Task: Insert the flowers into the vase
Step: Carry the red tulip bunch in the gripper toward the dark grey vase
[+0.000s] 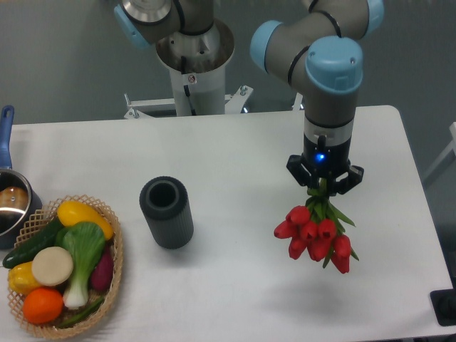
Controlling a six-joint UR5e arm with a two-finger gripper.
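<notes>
My gripper (324,187) is shut on the green stems of the flowers (315,234), a bunch of red tulips that hangs heads-down below it, lifted above the table at the right. Their shadow lies on the table beneath. The vase (167,212), a dark grey ribbed cylinder with its round mouth open upward, stands upright on the white table (235,142) left of centre. The vase is well to the left of the gripper and the flowers, about a third of the table's width away.
A woven wicker basket (114,274) of vegetables and fruit sits at the front left, close to the vase. A blue-handled metal pot (10,203) stands at the left edge. The robot's base (194,64) is at the back. A dark object (444,308) sits at the front right corner.
</notes>
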